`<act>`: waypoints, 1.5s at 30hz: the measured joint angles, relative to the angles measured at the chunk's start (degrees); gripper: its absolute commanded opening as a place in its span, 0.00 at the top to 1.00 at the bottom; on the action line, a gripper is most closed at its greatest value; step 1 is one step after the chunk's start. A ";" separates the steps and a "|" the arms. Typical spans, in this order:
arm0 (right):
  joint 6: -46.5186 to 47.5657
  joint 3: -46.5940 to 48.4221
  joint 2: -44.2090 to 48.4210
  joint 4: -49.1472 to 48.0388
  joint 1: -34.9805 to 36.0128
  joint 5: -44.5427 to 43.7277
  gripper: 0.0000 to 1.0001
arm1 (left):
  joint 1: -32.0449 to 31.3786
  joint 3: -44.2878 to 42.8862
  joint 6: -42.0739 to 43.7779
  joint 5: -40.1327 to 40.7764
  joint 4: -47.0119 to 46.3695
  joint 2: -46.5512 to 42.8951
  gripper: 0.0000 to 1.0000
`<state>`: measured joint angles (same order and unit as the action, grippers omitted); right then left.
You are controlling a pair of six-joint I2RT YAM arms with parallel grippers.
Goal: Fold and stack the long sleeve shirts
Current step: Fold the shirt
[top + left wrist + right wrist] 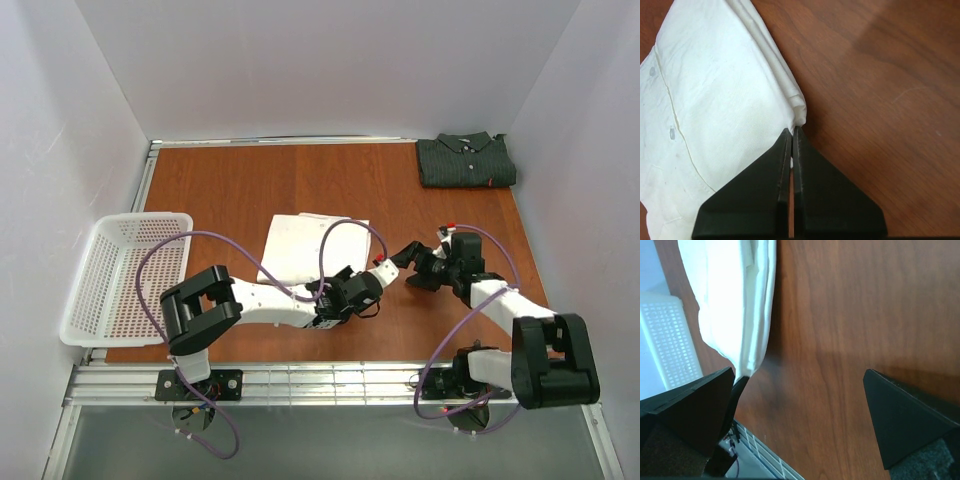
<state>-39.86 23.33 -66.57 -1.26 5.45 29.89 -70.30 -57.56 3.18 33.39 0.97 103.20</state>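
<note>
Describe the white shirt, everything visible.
The white shirt is thin cotton-like cloth, folded into a rough rectangle, lying flat on the table. Its placket with two small buttons faces up; layered fold edges show along one side. The shut left gripper pinches its near right corner. Nothing else touches it.

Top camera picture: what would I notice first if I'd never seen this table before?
Probably the white shirt, folded in the middle of the brown table, with the left gripper pinched shut at its near right corner and the right gripper open beside it. Then the dark shirt, folded neatly in the far right corner, and the white basket at the left edge.
</note>
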 measured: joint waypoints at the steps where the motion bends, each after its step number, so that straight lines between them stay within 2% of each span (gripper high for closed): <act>1: -0.85 0.00 -1.68 -1.99 0.76 0.31 0.01 | 0.09 0.09 -1.07 -0.61 0.33 -0.98 1.00; 14: -15.72 6.60 -27.15 -31.06 14.25 4.35 0.02 | 0.09 0.98 -10.56 -6.62 2.40 -4.52 1.00; 21: -20.04 10.23 -34.14 -37.22 19.04 4.50 0.15 | 0.11 0.98 -13.75 -8.39 2.47 -4.52 1.00; 26: -20.39 10.43 -35.78 -38.75 19.82 4.55 0.35 | 0.11 0.92 -15.65 -10.16 2.43 -4.52 1.00; 29: -19.78 10.32 -36.04 -38.25 19.93 4.26 0.61 | 0.11 0.57 -16.59 -11.02 2.45 -4.52 0.98; 31: -18.93 10.21 -36.13 -37.38 19.98 3.98 0.83 | 0.11 0.24 -17.05 -11.52 2.38 -4.52 0.94; 34: -17.73 10.16 -36.24 -36.26 20.02 4.04 0.98 | 0.09 -0.17 -18.10 -11.58 2.12 -4.52 0.83; 39: -15.37 10.16 -36.24 -35.39 19.21 5.53 0.99 | 0.57 -0.35 -20.90 -10.82 3.34 -6.67 0.55; 40: -14.49 10.19 -36.15 -34.77 18.73 6.19 0.99 | 0.94 -0.37 -21.59 -10.64 4.11 -7.80 0.45; 45: -6.14 12.83 -34.01 -23.93 15.06 8.20 0.99 | 7.74 -0.57 -25.53 -11.72 8.13 -15.82 0.25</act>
<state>-46.00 36.16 -100.57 -25.19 20.51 38.09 -62.57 -58.13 -22.35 21.67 9.10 87.37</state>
